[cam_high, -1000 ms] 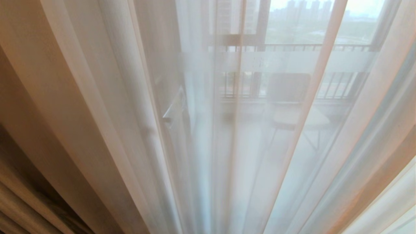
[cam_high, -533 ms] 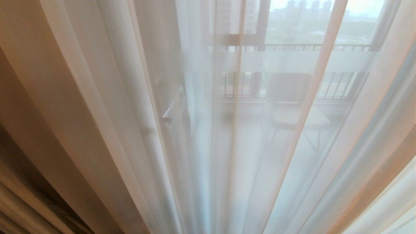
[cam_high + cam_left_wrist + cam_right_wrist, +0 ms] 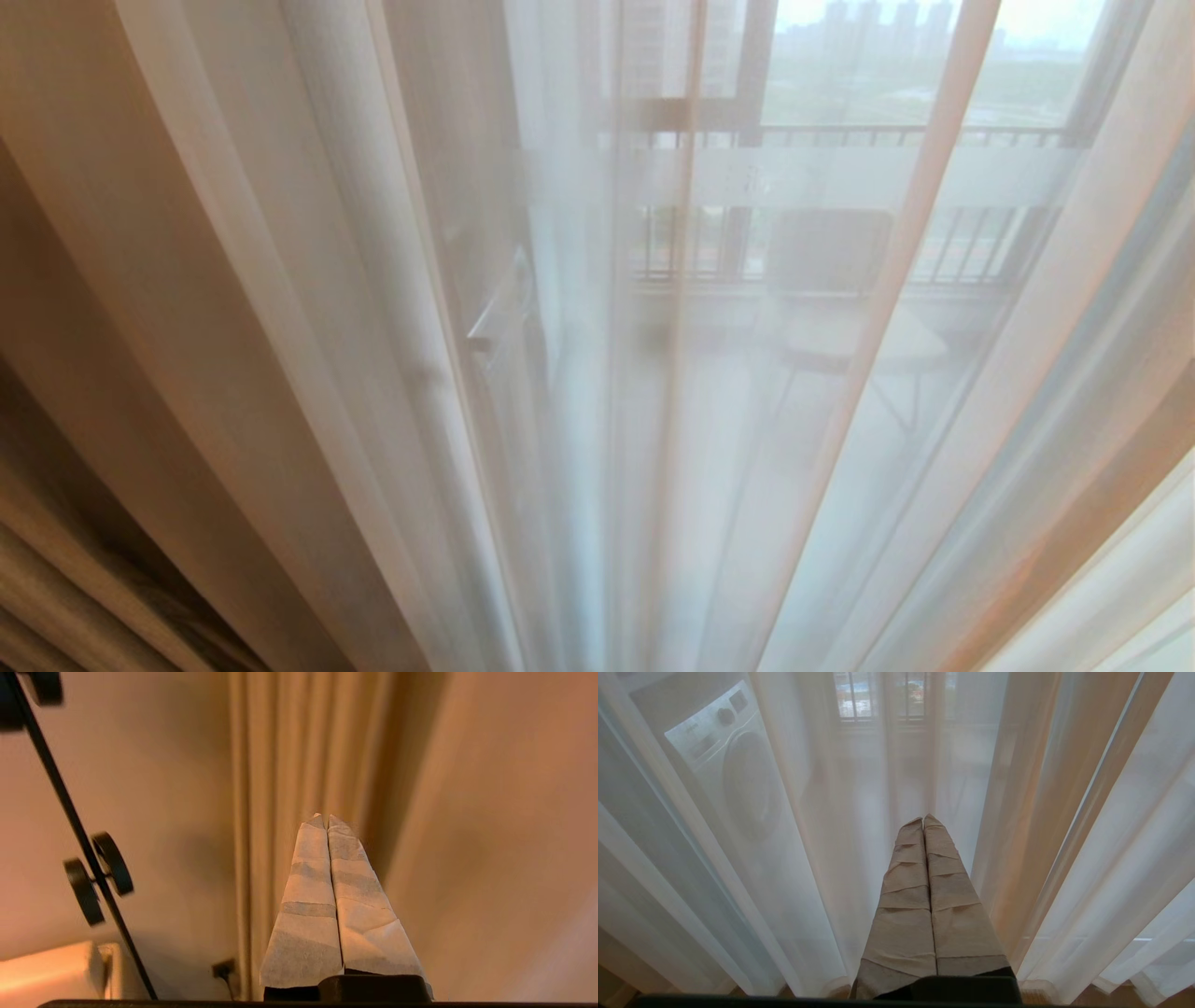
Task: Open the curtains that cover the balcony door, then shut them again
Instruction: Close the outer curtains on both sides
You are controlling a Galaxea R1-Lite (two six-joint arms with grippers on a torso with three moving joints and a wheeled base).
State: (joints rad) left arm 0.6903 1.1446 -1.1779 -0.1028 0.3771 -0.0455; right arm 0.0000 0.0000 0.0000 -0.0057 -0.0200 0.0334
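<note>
Sheer curtains (image 3: 653, 392) are hanging drawn across the whole head view, pleats fanning out from bottom centre. Heavier cream drapes (image 3: 121, 308) are bunching along the left edge; a further beige fold is showing at the lower right.

Through the sheer fabric, the balcony door (image 3: 747, 93) is showing as a dim dark frame with a pale frosted band (image 3: 803, 175) crossing the glass. Behind it, a chair (image 3: 831, 280) is standing on the balcony, blurred by the cloth, with railing bars (image 3: 962, 247) and hazy towers beyond. A door handle is making itself out fairly clearly.

Neither arm is showing in the head view.

Left gripper (image 3: 325, 816): tape-wrapped fingers (image 3: 308, 905) are pressing together, clenched on nothing, pointing at the pleated cream drape (image 3: 303, 742), not touching it as far as can be told. A thin black rod with small black discs (image 3: 98, 877) is crossing one side of that view, in front of a plain wall; a white box-like object (image 3: 51, 970) and a wall socket (image 3: 223, 969) are sitting low, partly cut off.

Right gripper (image 3: 923, 819): fingers (image 3: 910, 905) likewise clenched and empty, aiming at the sheers (image 3: 1017, 812). A washing machine (image 3: 724, 765) is showing faintly through the fabric, its edges cut off by folds.
</note>
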